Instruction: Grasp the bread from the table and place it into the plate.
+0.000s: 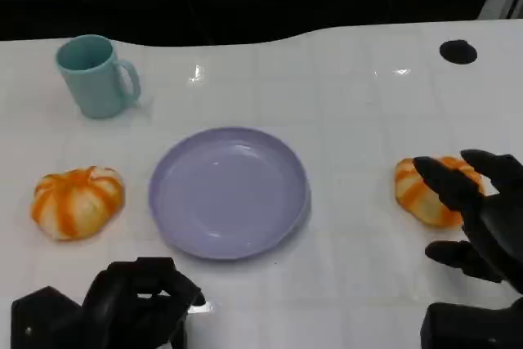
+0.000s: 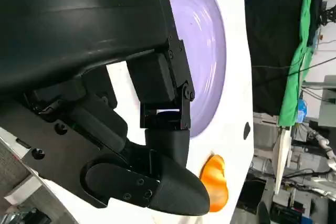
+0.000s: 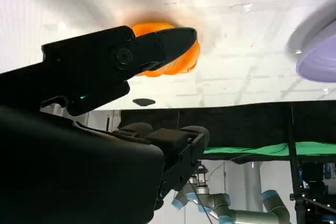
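The bench is white and glossy, so expect the bread to slide if you nudge it sideways instead of closing around it. The plate sits mid-bench and has nothing on it, w/ a low rim, so it's an easy drop target.

There are two orange-striped breads: one left of the plate, and one right of it. The right one is obv your target, since the right robot hand is right at it, fingers spread and released, w/ one fingertip over the top of the loaf in the head view. Can't tell if it's actually touching yet.

IMO get the thumb and fingers on opposite sides before you close, and come down a bit more so you wrap the widest part, not just the crown. Close slowly, it looks soft. Then lift clear of the rim before you move over the plate.

The left robot hand is curled in, clenched on nothing, near the plate's front edge. Leave it parked. The teal mug is far back, no issue.
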